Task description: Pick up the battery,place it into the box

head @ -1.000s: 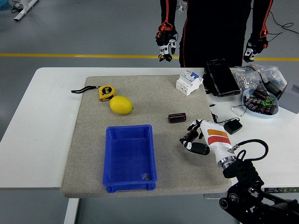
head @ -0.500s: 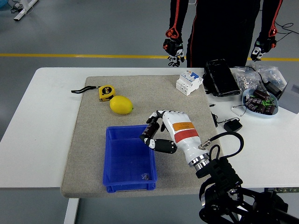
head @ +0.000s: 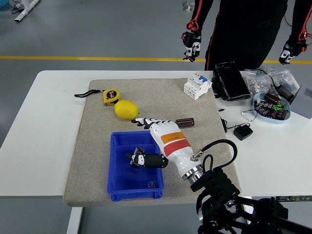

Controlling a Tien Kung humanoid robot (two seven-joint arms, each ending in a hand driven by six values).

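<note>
Battery point(head: 185, 122) lies on the mat right of the lemon point(head: 126, 109); right hand point(head: 155, 141), fingers spread, hovers over the blue box point(head: 117, 168).

The battery point(head: 185, 122), a dark cylinder, lies on its side on the grey mat, just beyond the box's far right corner. The box point(head: 121, 174) is a blue, open-topped rectangular bin near the mat's front edge.
</note>
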